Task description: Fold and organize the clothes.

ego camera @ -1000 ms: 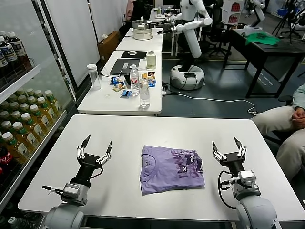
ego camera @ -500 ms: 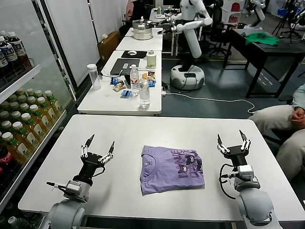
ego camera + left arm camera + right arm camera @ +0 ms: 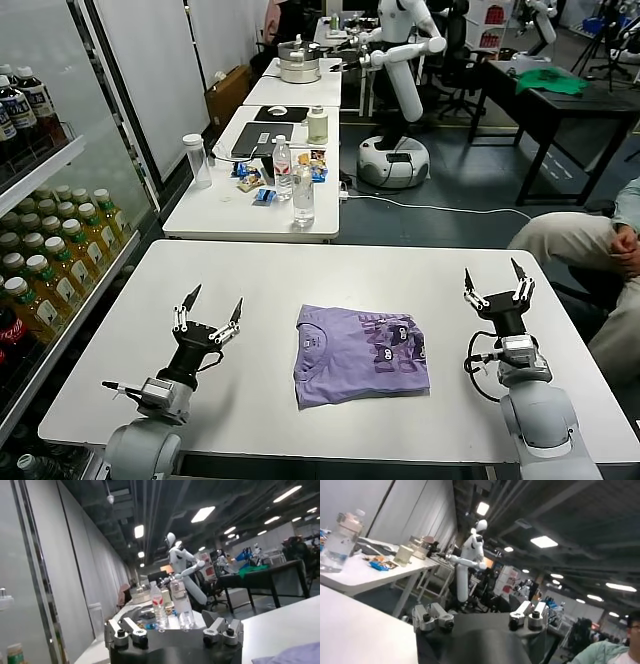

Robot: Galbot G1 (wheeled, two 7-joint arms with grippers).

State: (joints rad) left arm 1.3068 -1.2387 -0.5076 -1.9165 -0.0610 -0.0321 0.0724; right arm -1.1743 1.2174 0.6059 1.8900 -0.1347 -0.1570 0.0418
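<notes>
On the bench (image 3: 250,270), a folded shirt (image 3: 360,355) lies alone.
Left claw (image 3: 209,317) and right claw (image 3: 496,285) flank it, released; folding looks done, stowing comes next.

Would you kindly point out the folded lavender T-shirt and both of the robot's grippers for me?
lavender T-shirt (image 3: 360,355), head view, middle of the folded cloth.
left gripper (image 3: 211,314), head view, midway between its spread fingertips.
right gripper (image 3: 494,285), head view, midway between its spread fingertips.
</notes>
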